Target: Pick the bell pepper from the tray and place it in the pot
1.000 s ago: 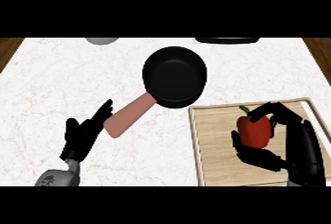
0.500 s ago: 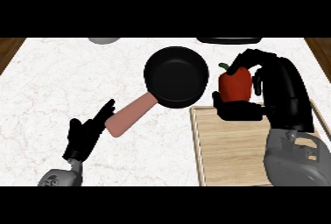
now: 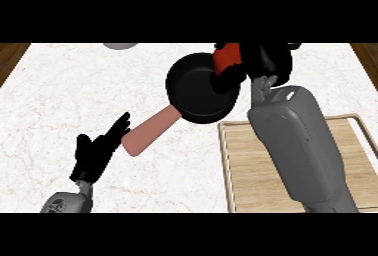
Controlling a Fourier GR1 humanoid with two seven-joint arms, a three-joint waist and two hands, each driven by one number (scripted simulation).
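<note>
Red bell pepper [image 3: 227, 57], glossy and blocky, sits gripped in the curled right hand [image 3: 260, 62], up over the far rim of the black pot [image 3: 198, 92] with its pinkish handle. Left hand [image 3: 96, 152] rests open, fingers straight. Wooden tray [image 3: 244, 165] lies beneath the forearm.

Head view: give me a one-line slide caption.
Right hand carries the red bell pepper over the black pot's rim; left hand rests open.
</note>
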